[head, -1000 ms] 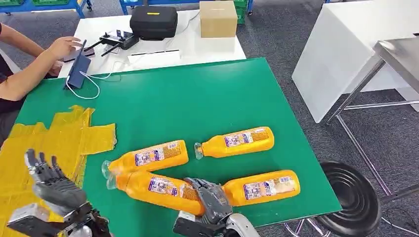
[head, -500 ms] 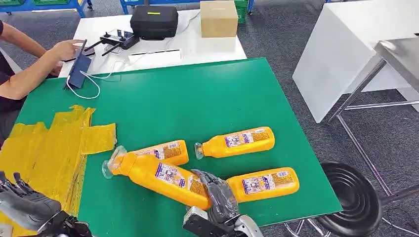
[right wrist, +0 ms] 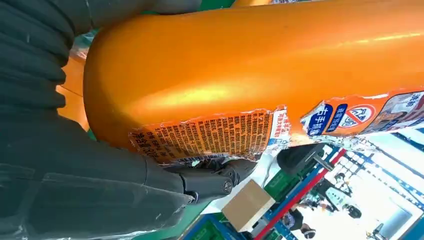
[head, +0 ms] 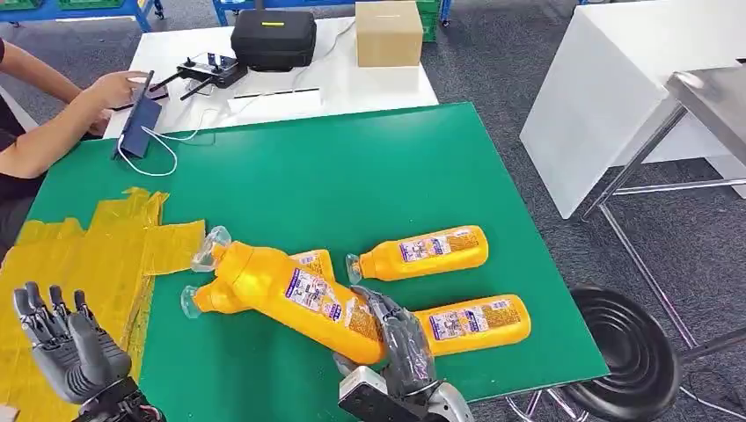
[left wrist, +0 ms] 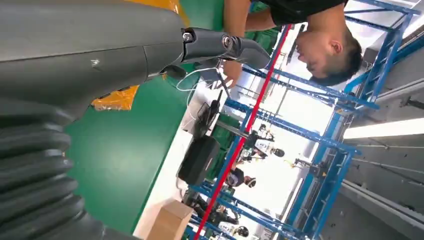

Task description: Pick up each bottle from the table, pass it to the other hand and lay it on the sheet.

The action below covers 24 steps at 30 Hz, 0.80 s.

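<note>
Right hand: right hand (head: pixel 398 345) grips the held bottle (head: pixel 290 297) near its base, at the near edge of the green table (head: pixel 352 176); fingers wrapped round the body, label torn under them in the right wrist view.
Held bottle: tilted, clear cap (head: pixel 209 248) raised and pointing toward the yellow sheet (head: pixel 79 255); most of its length overhangs the grip.
Left hand: left hand (head: pixel 66 345) empty, fingers apart and upright, over the sheet at the near left corner; well apart from the held bottle.
Bottles on table: three lie flat — one (head: pixel 312 262) partly under the held bottle, one (head: pixel 422 251) toward mid-table, one (head: pixel 475 322) just beside the right hand by the near edge.
Step (judged): lift done, handover not yet made.
Risk 1: grip sits far from the middle; bottle may pivot or slip, smooth body and loose label helping.
Risk 2: swinging left, the low end may clip the bottle beneath and roll it.
Risk 3: bottle by the near edge could be nudged off by the wrist.
Risk 4: left hand closing at the narrow cap end would give a poor hold.
</note>
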Each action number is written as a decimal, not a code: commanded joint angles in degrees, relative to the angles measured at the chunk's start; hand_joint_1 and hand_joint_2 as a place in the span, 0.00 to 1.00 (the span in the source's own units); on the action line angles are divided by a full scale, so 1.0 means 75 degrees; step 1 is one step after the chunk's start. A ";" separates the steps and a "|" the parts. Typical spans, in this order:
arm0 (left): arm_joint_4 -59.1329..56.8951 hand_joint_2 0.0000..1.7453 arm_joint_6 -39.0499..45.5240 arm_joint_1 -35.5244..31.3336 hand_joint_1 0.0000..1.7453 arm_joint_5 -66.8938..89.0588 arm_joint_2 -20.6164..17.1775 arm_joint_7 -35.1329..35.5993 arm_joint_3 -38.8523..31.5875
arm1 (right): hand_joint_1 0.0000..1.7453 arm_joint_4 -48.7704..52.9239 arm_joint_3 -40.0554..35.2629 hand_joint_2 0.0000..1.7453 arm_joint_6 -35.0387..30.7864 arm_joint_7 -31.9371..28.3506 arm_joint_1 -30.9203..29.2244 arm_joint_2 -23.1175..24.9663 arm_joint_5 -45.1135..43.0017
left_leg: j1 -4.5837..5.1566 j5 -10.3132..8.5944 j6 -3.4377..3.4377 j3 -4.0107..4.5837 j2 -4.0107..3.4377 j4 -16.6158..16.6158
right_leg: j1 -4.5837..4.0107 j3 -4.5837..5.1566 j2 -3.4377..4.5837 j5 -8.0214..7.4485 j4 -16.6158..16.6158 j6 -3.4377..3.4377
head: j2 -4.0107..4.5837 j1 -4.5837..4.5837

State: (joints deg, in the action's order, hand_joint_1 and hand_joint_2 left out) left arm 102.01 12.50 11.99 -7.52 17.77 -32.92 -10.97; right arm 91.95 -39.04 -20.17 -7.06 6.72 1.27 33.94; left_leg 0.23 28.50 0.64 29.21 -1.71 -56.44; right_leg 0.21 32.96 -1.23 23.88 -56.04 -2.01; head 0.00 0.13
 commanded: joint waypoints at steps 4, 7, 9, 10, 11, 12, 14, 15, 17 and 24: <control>-0.0409 1.00 -0.0022 -0.0088 0.00 -0.0036 -0.0217 0.0033 0.0078 | 1.00 0.0024 0.0162 1.00 -0.0029 -0.0015 -0.0065 -0.0121 -0.0046 | -0.0008 0.0000 -0.0008 -0.0013 0.0021 0.0006 | -0.0005 -0.0017 0.0009 -0.0001 0.0011 0.0003 | 0.0000 0.0000; -0.0961 1.00 -0.3810 0.0126 0.00 -0.1862 -0.0862 0.1603 0.0722 | 1.00 0.0328 0.0082 1.00 -0.0038 -0.0193 -0.0068 -0.0367 -0.0308 | 0.0001 -0.0003 -0.0005 -0.0009 0.0017 0.0010 | 0.0003 -0.0010 0.0003 0.0000 0.0008 0.0002 | 0.0000 0.0000; -0.1382 1.00 -0.5245 0.0292 0.00 -0.2243 -0.0852 0.1645 0.0774 | 1.00 0.0471 0.0138 1.00 0.0058 -0.0335 -0.0031 -0.0475 -0.0472 | 0.0010 -0.0005 -0.0003 -0.0019 0.0017 0.0018 | 0.0011 -0.0015 0.0000 0.0001 0.0011 0.0000 | 0.0000 0.0000; -0.1473 1.00 -0.5657 0.0401 0.00 -0.2165 -0.0825 0.1569 0.0858 | 1.00 0.0509 0.0178 1.00 0.0125 -0.0439 -0.0021 -0.0466 -0.0514 | 0.0003 -0.0004 -0.0006 -0.0027 0.0023 0.0021 | 0.0005 -0.0025 0.0003 0.0000 0.0018 0.0002 | 0.0000 0.0000; -0.1468 1.00 -0.5873 0.0461 0.00 -0.2153 -0.0820 0.1533 0.0940 | 1.00 0.0516 0.0182 1.00 0.0169 -0.0473 -0.0027 -0.0459 -0.0486 | 0.0006 -0.0002 -0.0003 -0.0018 0.0010 0.0015 | 0.0007 -0.0016 0.0007 0.0000 0.0012 0.0000 | 0.0000 0.0000; -0.1451 1.00 -0.6126 0.0496 0.00 -0.2173 -0.0865 0.1489 0.1077 | 1.00 0.0526 0.0171 1.00 0.0202 -0.0522 -0.0038 -0.0443 -0.0458 | 0.0002 0.0002 -0.0005 -0.0024 0.0006 0.0018 | 0.0005 -0.0023 0.0020 0.0000 0.0017 0.0000 | 0.0000 0.0000; -0.1480 1.00 -0.6424 0.0513 0.00 -0.2220 -0.0970 0.1475 0.1245 | 1.00 0.0515 0.0151 1.00 0.0266 -0.0569 -0.0067 -0.0419 -0.0436 | 0.0004 0.0005 -0.0006 -0.0015 0.0000 0.0012 | 0.0008 -0.0017 0.0018 0.0002 0.0010 0.0000 | 0.0000 0.0000; -0.1499 1.00 -0.6545 0.0516 0.00 -0.2249 -0.1019 0.1465 0.1316 | 1.00 0.0498 0.0145 1.00 0.0301 -0.0594 -0.0092 -0.0395 -0.0436 | -0.0002 0.0005 -0.0010 -0.0019 0.0007 0.0014 | 0.0002 -0.0022 0.0018 0.0002 0.0015 0.0003 | 0.0000 -0.0003; -0.1576 1.00 -0.6758 0.0506 0.00 -0.2344 -0.1112 0.1439 0.1418 | 1.00 0.0426 0.0139 1.00 0.0414 -0.0623 -0.0169 -0.0346 -0.0420 | -0.0003 0.0001 -0.0012 -0.0017 0.0030 0.0013 | 0.0000 -0.0018 -0.0001 0.0003 0.0015 0.0005 | 0.0000 -0.0003; -0.2157 1.00 -0.7278 0.0160 0.00 -0.2523 -0.1498 0.1228 0.2012 | 1.00 -0.0314 0.0045 1.00 0.1253 -0.0666 -0.0805 0.0243 0.0067 | -0.0003 -0.0005 -0.0011 -0.0001 0.0009 0.0013 | 0.0000 -0.0005 0.0011 -0.0007 0.0012 0.0006 | -0.0003 0.0000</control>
State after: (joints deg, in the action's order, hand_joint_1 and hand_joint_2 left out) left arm 92.43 -41.79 15.21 -26.14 10.77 -23.28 -0.19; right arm 94.57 -38.77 -11.43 -11.74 4.68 1.12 34.16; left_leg 0.24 28.51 0.62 29.28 -1.73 -56.43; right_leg 0.22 33.01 -1.22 23.88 -56.04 -2.01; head -0.02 0.13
